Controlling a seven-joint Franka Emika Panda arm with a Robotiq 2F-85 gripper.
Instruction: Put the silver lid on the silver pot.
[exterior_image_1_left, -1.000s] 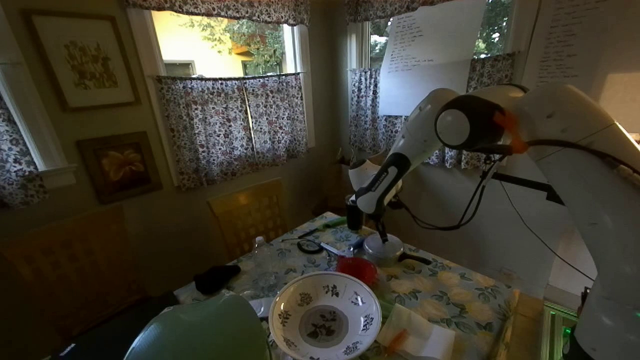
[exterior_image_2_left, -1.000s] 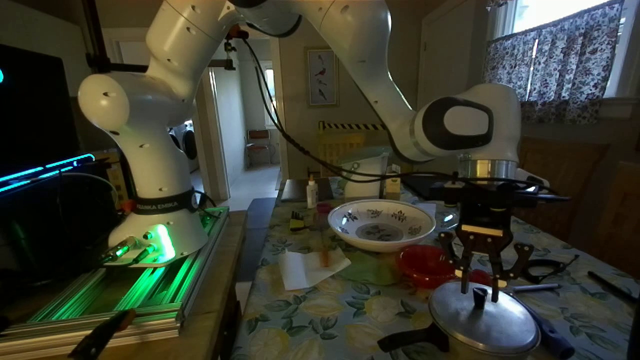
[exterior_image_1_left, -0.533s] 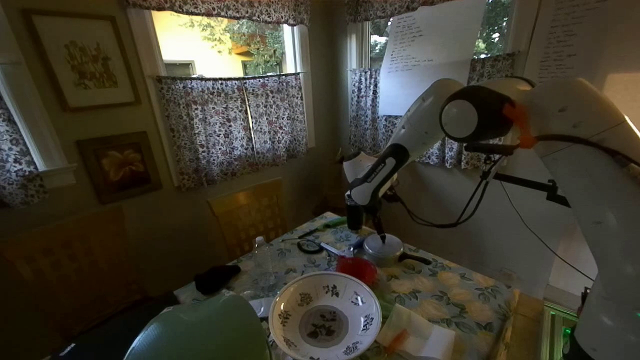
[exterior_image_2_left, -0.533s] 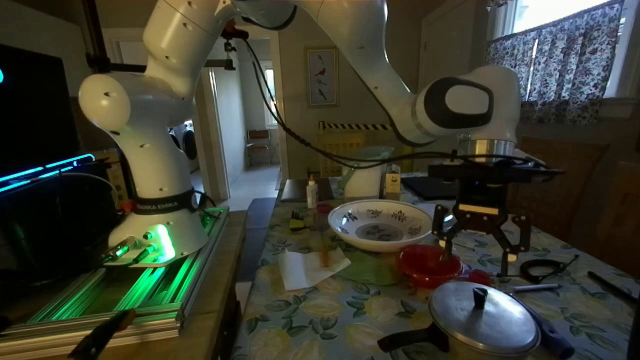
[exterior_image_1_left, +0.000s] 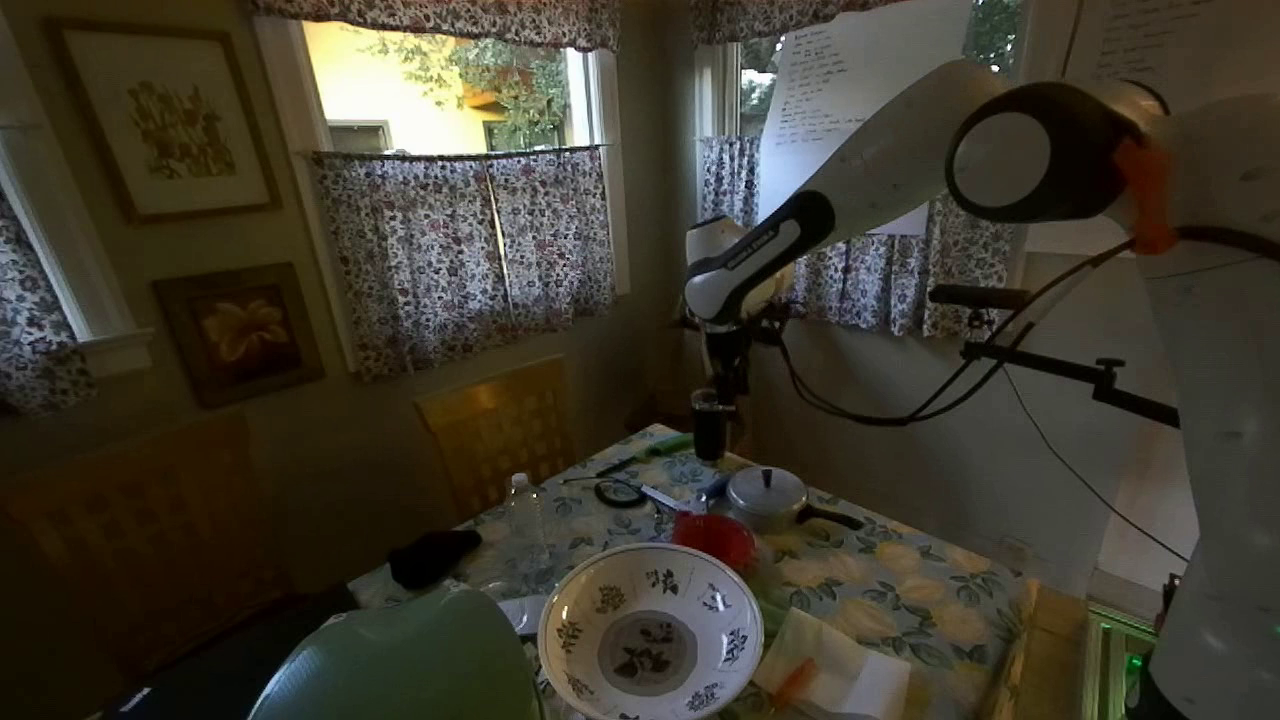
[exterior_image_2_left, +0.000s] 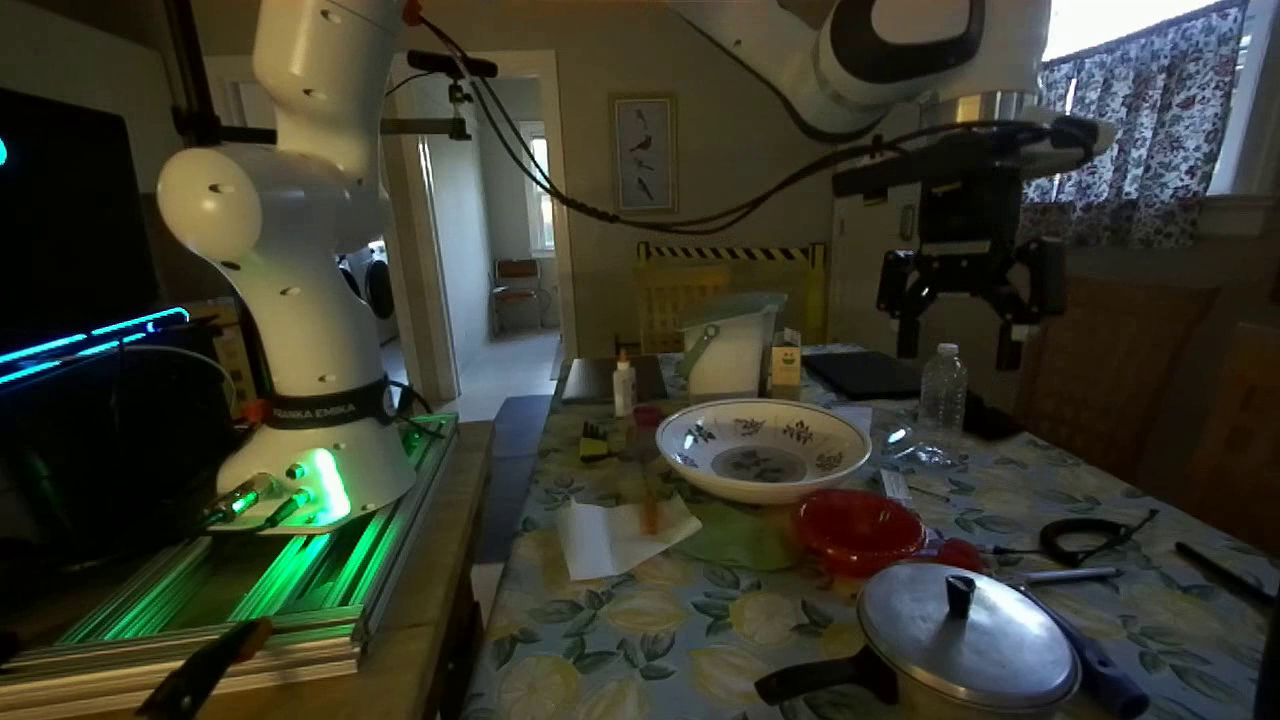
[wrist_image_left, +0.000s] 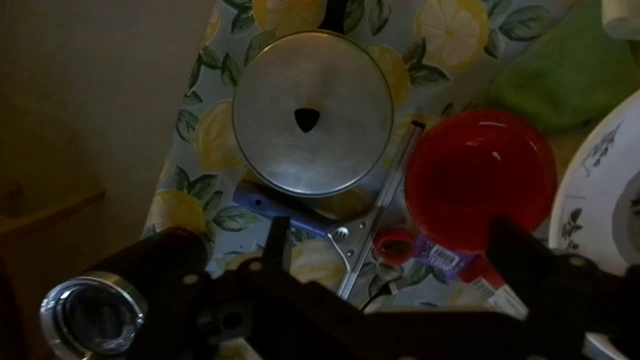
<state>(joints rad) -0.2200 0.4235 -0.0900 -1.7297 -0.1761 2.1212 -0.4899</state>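
The silver lid (exterior_image_2_left: 1000, 650) (wrist_image_left: 320, 155) lies flat on top of the silver pot (exterior_image_1_left: 765, 518), its dark knob (wrist_image_left: 306, 119) standing up at the centre. From above, the lid's round edge covers the pot's opening, and only the black handle (exterior_image_2_left: 825, 675) sticks out. My gripper (exterior_image_2_left: 959, 345) (wrist_image_left: 389, 225) hangs well above the table, farther back than the pot in that exterior view. Its two fingers are spread wide with nothing between them, and it touches neither lid nor pot.
Close to the pot are a red bowl (wrist_image_left: 480, 180), a blue-handled squeegee (wrist_image_left: 295, 212) and a dark tumbler (exterior_image_1_left: 710, 430). A large patterned bowl (exterior_image_2_left: 765, 440), a clear bottle (exterior_image_2_left: 942, 390) and a white paper (exterior_image_2_left: 625, 540) are also on the table.
The gripper's fingers have spread apart from around the lid's knob. It has risen high above the pot and moved back from it, while lid and pot have stayed in place.
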